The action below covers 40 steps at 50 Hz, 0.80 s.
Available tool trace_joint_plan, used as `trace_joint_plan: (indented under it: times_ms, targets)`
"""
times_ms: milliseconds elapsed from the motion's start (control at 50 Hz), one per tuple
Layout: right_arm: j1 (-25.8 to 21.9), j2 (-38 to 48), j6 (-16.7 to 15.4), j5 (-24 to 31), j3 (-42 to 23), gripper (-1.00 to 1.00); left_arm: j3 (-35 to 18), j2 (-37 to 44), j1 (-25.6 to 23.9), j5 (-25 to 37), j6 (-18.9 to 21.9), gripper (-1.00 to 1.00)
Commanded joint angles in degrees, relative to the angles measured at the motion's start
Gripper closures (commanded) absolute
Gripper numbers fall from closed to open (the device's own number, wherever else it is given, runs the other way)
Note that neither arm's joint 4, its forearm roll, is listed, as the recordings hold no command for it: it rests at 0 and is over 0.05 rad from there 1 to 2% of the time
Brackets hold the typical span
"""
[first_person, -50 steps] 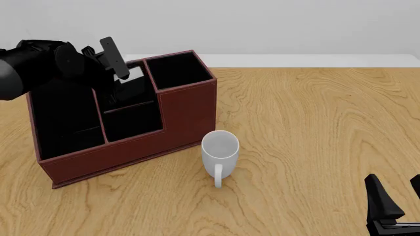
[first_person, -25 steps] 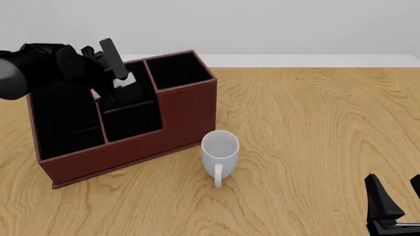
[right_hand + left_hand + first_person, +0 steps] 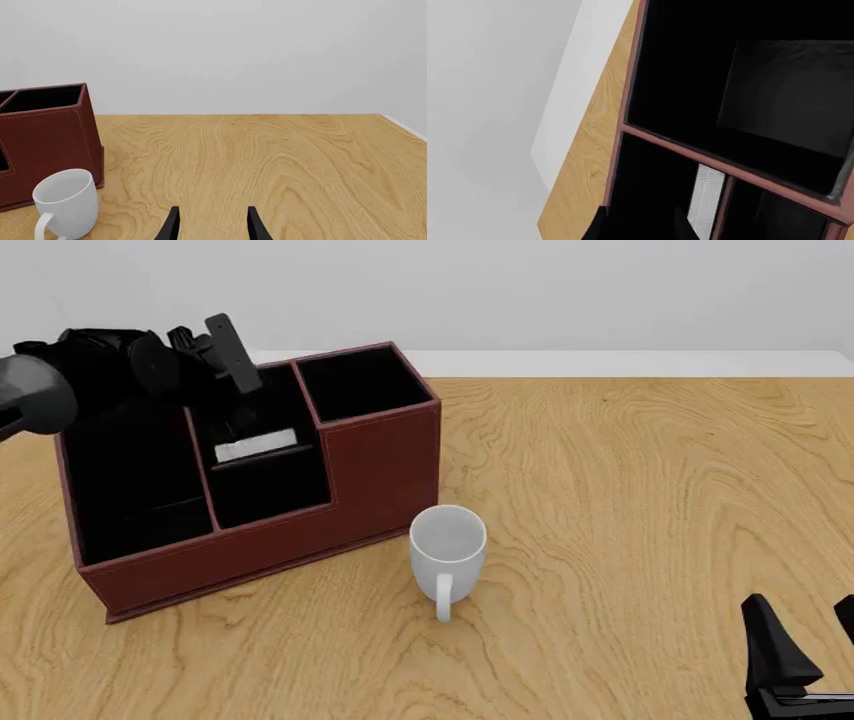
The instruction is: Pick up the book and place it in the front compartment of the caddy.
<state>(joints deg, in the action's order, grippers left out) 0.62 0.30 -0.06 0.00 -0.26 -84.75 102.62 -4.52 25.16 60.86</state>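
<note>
Caddy (image 3: 380,465): reddish-brown box on the table's left half in the front view, black insides split by thin walls; stepped, taller at the right end. Floors lost in black.

Book (image 3: 255,449): down inside a middle section of the caddy, behind the low front section; only a white strip of page edges showing there, black covers melting into the black interior. In the left wrist view, a pale sliver (image 3: 706,201) beside a thin divider, rest unreadable. Upright or leaning: cannot tell.

Left gripper (image 3: 230,390): hanging over the caddy's back-left part, above the book's section. Fingers (image 3: 599,226) spread with a gap between them in the wrist view, tips cut off by the lower edge. Nothing between them. From the front, dark arm blending with the dark caddy, outline hard to trace.

Right gripper (image 3: 212,225): parked low over the table's near right corner, well apart from everything. Jaws apart, clamping nothing. Front view catching only two dark finger shapes (image 3: 798,665), partly cut by the edge.

White mug (image 3: 446,552): upright just beside the caddy's front right corner, handle toward the camera in the front view. In the right wrist view (image 3: 65,202), base and handle cropped.

Table (image 3: 641,490): wood grain, far edge against a plain grey wall.
</note>
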Motion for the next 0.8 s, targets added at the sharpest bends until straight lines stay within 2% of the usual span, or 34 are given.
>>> trace_joint_plan:
  times_ms: [20,240,400,800]
  targets:
    - [0.0,0.0,0.0,0.0,0.0,-1.00,-1.2,0.0,-0.2,0.3,-0.1,-1.00]
    - [0.0,0.0,0.0,0.0,0.0,-1.00,0.1,-5.5,-3.3,2.4,-1.1,-1.00]
    - [0.0,0.0,0.0,0.0,0.0,-1.00,4.6,-11.3,-6.1,3.6,-1.2,-1.00]
    - [0.0,0.0,0.0,0.0,0.0,-1.00,11.0,-23.3,-7.3,4.9,-0.4,-1.00]
